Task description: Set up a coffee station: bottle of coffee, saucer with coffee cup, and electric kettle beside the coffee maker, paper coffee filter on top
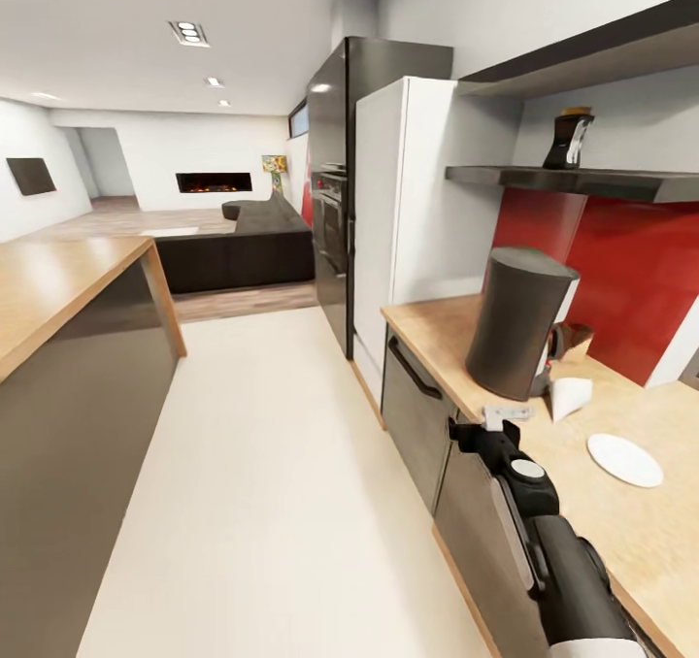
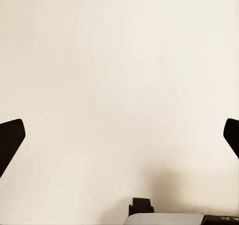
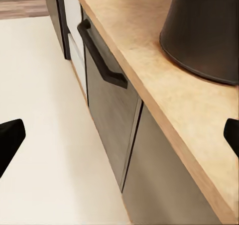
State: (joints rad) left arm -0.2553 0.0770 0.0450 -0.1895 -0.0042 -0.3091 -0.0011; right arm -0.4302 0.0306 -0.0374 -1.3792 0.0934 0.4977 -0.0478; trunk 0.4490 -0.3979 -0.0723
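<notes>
White paper coffee filter (image 1: 570, 396) lies on the light-wood surface (image 1: 456, 333) just ahead and right of the spread right claw (image 1: 508, 413), its point tucked beside the coffee maker (image 1: 516, 320), right arm nearer.

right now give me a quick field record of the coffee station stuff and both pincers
coffee maker: upright on the kitchen countertop
paper coffee filter: lying on the countertop beside the coffee maker, not on top of it
saucer: on the countertop, no cup on it
bottle of coffee: on the kitchen shelf
right pincer: open, at the countertop edge near the coffee maker
left pincer: open, over pale floor
</notes>
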